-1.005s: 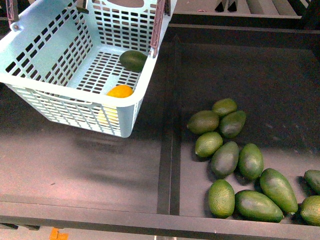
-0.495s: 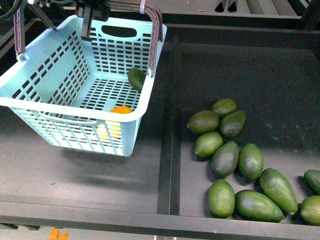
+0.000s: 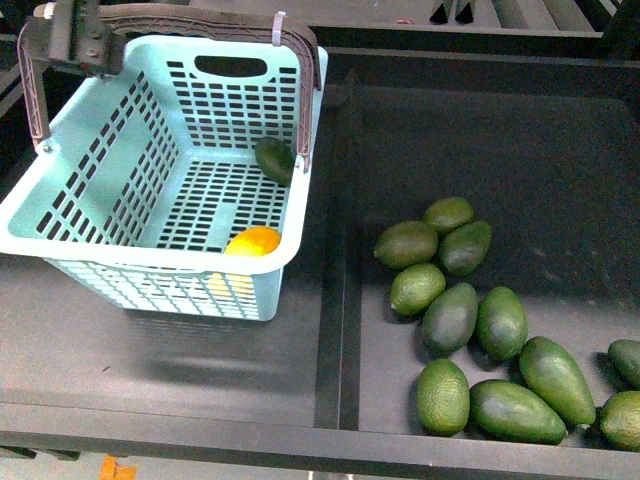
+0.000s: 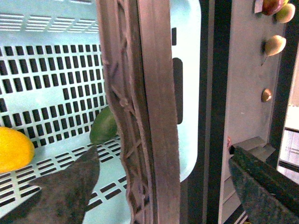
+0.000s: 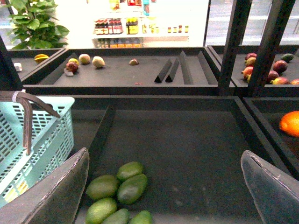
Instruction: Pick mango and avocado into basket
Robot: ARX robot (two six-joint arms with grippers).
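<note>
The shelf (image 3: 200, 380) is a dark tray split by a raised divider (image 3: 335, 330) running front to back; its front lip crosses the bottom of the front view, with bare floor between that lip and the basket; the right bay is open across its far half. The basket (image 3: 60, 215) sits in the left bay, its right wall close beside the divider, its near rim well back from the front lip; its handle (image 3: 200, 18) stands up over the far rim. A heap (image 3: 480, 330) of loose avocados fills the near right bay, reaching the right edge. Inside the basket the mango (image 3: 252, 241) lies against the near wall, and the avocado (image 3: 274, 158) rests in the far right corner, against the right wall.

The left gripper (image 4: 163, 186) straddles the handle in its wrist view, fingers spread apart on either side of the bar and not pressing it. The right gripper (image 5: 163, 196) hangs spread wide over the right bay, holding nothing, with the heap below it.
</note>
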